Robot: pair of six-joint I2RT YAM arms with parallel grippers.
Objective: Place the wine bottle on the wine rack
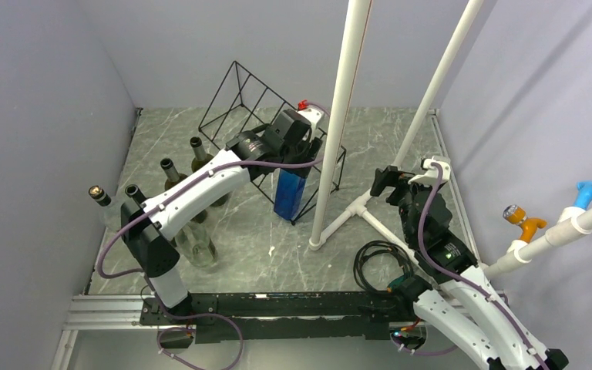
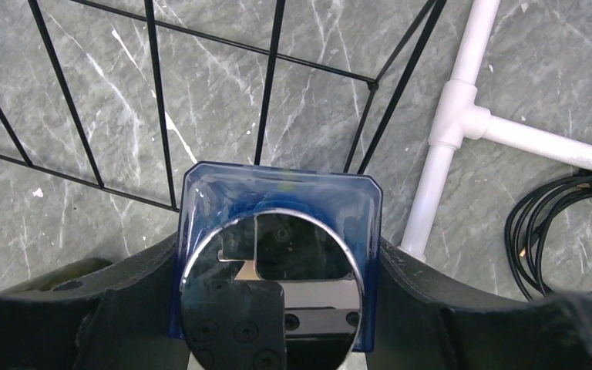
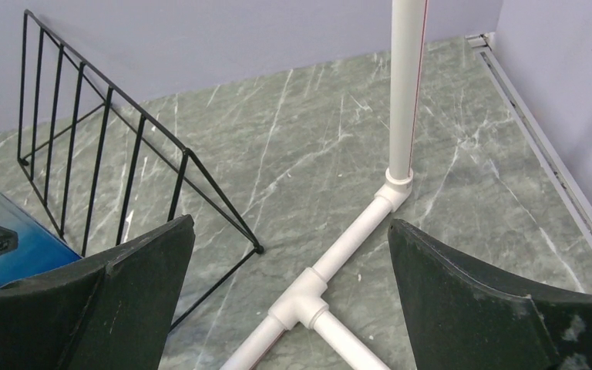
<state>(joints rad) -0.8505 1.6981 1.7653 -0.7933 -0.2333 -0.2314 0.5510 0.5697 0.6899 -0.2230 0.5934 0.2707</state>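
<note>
Nearest you, along the table's close edge, runs the black metal rail [image 1: 277, 304] that carries both arm bases. Beyond it you have a grey marbled tabletop [image 1: 277, 254] boxed in by plain pale grey walls [image 1: 46, 77]. A white plastic pipe frame [image 1: 339, 116] rises from a T-foot right of centre, and a coil of black cable [image 1: 378, 258] lies beside that foot. At the left, several upright glass wine bottles with dark tops [image 1: 171, 171] stand in a cluster.

The black thin-wire wedge-shaped wine rack [image 2: 161, 108] sits toward the back wall. Your left gripper [image 2: 277, 262] is clamped on a blue translucent square-sided bottle [image 2: 277, 200] with a round mirror-bright cap, one black finger pressed against each side. The bottle is held at a slant at the rack's near right corner, over the slanted bars. You cannot tell whether its lower end touches the tabletop.

Your left arm rises from its base at the left. Its white forearm slants up and right past the glass bottles, and the wrist is bent downward over the blue bottle.

Your right gripper [image 3: 290, 223] stands wide apart with nothing between its fingers, raised above the pipe foot and facing the rack's right end. That arm reaches forward from the lower right.
</note>
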